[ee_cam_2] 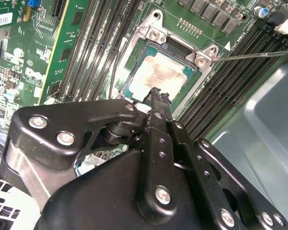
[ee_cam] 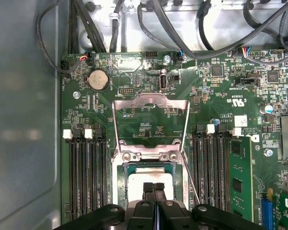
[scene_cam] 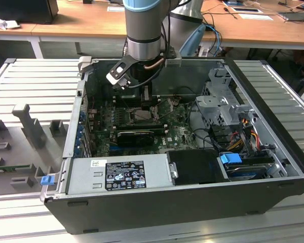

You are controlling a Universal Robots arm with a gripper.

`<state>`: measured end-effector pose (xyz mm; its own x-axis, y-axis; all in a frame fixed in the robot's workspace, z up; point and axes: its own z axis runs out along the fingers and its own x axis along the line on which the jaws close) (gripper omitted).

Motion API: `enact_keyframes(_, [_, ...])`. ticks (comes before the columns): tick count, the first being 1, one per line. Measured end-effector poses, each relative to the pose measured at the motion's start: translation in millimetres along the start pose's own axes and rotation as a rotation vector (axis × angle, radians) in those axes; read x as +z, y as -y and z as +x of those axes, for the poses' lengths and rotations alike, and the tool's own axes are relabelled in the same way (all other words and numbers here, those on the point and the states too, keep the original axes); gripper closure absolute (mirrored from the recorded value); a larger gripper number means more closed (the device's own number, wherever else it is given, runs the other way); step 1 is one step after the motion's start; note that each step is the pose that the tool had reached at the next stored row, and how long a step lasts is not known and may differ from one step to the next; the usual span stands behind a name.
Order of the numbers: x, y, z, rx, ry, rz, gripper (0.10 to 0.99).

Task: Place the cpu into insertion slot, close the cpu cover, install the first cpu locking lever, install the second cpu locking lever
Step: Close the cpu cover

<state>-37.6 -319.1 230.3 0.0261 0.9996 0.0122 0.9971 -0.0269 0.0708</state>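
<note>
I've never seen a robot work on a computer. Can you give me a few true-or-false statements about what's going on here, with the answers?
1. The cpu lies flat in the insertion slot. True.
2. The cpu cover is shut over the chip. False: it is swung open, and the green board shows through its window.
3. The gripper has its fingers spread wide apart. False: they are pressed together, with the tips right over the cpu's metal top.
4. The computer case lies on its side with the open side facing up. True.
</note>
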Motion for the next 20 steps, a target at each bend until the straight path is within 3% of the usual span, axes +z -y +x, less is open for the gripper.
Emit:
enact_keyframes(14, [-6.7, -0.5, 0.7, 0.0, 0.0002, 0.0, 0.98])
enact_keyframes(20, [-10.7, -4.5, 1.1, 0.0, 0.0005, 0.0, 0.98])
